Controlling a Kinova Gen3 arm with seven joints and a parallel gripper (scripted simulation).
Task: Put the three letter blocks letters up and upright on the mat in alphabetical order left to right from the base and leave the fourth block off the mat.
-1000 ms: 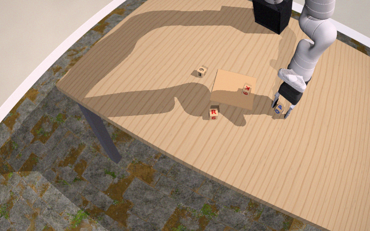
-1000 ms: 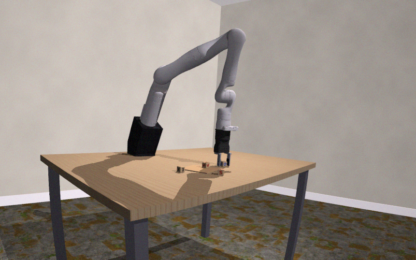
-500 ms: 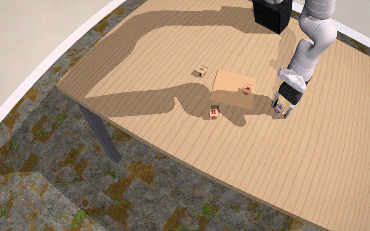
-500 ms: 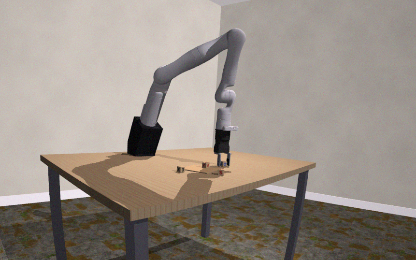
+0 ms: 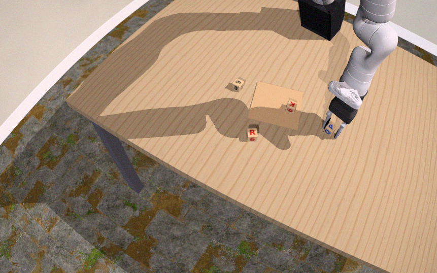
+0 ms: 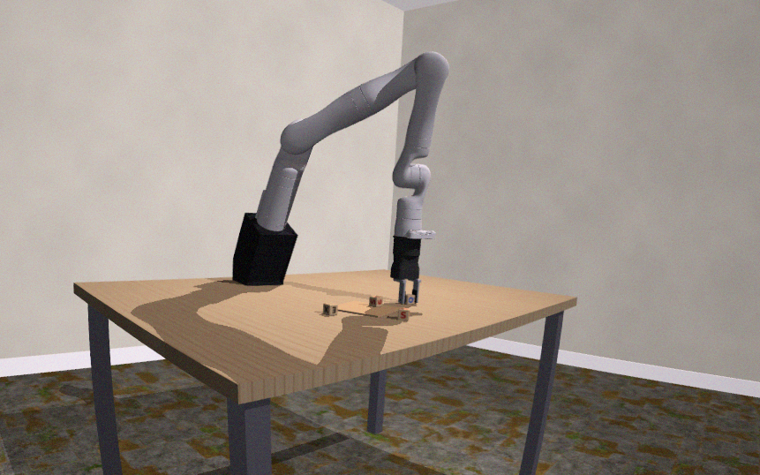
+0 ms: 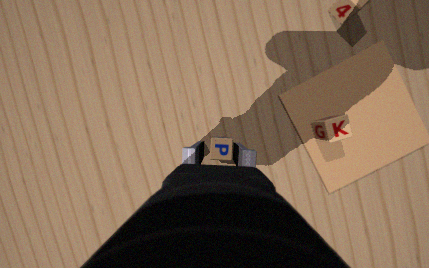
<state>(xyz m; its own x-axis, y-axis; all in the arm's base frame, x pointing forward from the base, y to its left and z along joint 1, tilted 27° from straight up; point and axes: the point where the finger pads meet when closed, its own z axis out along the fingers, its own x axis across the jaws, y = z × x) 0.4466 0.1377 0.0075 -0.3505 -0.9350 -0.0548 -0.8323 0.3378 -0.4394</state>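
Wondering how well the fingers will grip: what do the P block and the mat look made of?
P block: pale, matte, probably wood, with a blue printed letter; no grain is resolvable. Mat: thin, flat, uniformly tan sheet without sheen, like cardboard or cork; it is unclear which. The gripper has closed on the block.
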